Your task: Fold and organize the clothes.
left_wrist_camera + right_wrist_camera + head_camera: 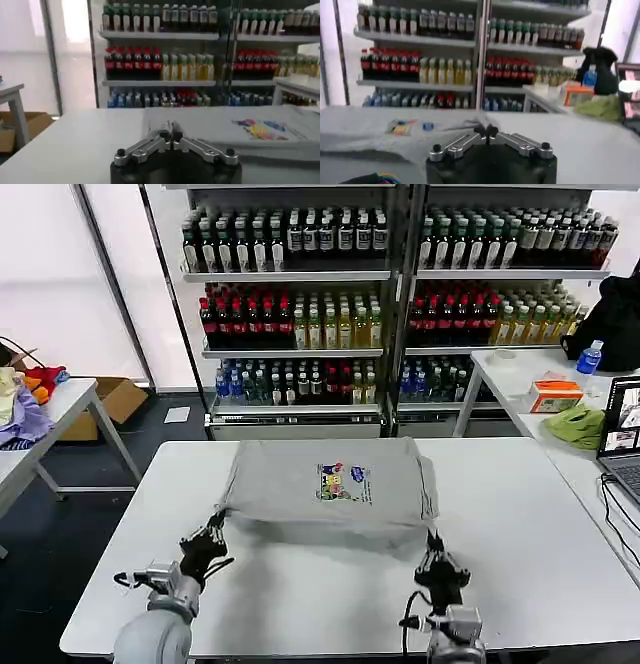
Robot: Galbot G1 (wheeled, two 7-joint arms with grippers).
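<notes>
Shirt (330,489) fabric is what both of our claws are clamped on: our left claw (212,534) has its fingers pressed together on the near left corner of the folded grey garment, and our right claw (436,556) is pinched the same way on the near right corner, so that the near edge hangs between them just above the counter (540,544). In the left wrist view we see our left claw (171,134) with its two fingertips meeting on a thin edge of the grey cloth (225,132), and in the right wrist view our right claw (486,132) has its tips likewise together at the edge of the cloth (395,135). Outward from the claws, the shirt lies as a broad rectangle across the middle of the white counter, its far part resting flat, with the small multicoloured print (343,482) facing up near its centre. Beyond the far edge of the counter we see tall shelves (390,274) stocked with rows of bottles. To our right stands a second table (520,379) carrying a blue-capped bottle (590,357), an orange box (556,395), a lime-green cloth (578,425) and an open laptop (622,429). To our left another table (60,399) holds a heap of coloured garments (22,399), with a cardboard box (118,397) on the floor behind it.
</notes>
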